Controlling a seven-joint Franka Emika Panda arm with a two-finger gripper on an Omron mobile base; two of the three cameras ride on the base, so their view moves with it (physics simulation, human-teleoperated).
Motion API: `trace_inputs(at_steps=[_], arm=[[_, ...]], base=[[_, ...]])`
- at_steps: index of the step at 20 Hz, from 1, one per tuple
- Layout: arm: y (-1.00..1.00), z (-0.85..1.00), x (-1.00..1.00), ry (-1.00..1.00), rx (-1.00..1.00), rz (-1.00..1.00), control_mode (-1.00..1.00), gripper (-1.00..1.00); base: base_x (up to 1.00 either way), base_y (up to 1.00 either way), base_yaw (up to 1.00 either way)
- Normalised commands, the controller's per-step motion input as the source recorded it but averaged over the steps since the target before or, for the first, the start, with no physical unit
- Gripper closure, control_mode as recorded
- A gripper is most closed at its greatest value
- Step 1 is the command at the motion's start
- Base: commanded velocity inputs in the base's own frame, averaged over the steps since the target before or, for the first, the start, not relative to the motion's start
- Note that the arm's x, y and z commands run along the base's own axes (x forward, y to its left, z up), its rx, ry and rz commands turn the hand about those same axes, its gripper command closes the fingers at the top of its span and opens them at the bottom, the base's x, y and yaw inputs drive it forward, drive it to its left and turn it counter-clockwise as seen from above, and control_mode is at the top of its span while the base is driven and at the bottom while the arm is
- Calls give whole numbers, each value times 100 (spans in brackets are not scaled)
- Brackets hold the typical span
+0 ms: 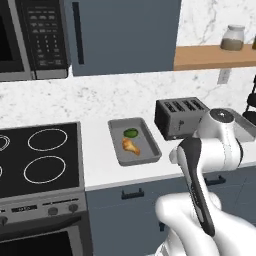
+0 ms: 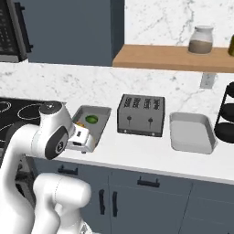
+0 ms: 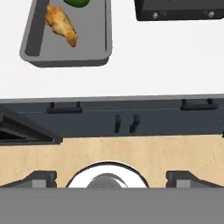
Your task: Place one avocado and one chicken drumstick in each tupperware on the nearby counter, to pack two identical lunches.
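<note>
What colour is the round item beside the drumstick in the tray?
Green avocado, clearest in the left base view.

On the counter (image 2: 137,157), the toaster (image 2: 140,114) stands between two tupperwares: the left tupperware (image 2: 101,119) holds an avocado (image 2: 92,119) and drumstick (image 1: 131,146).

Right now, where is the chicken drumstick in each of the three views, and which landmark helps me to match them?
Left base view: the drumstick lies in the grey tray, centre, below the avocado.
Right base view: left of centre, a small orange bit by the white hand, mostly hidden.
Hand view: top left, in the tray.
Shared landmark: the toaster, just right of the tray.
</note>
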Motion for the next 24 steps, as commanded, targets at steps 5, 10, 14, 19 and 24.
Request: trace_inputs(at_steps=[5, 10, 14, 19, 24], arm=[[0, 0, 0, 0, 0, 0, 100, -100], [0, 0, 0, 0, 0, 0, 100, -100], [0, 0, 0, 0, 0, 0, 100, -100], [0, 0, 0, 0, 0, 0, 100, -100], [0, 0, 0, 0, 0, 0, 100, -100]], base=[[-57, -100, -16], [-34, -100, -21], [-41, -100, -18], [-13, -100, -11], [0, -100, -3]])
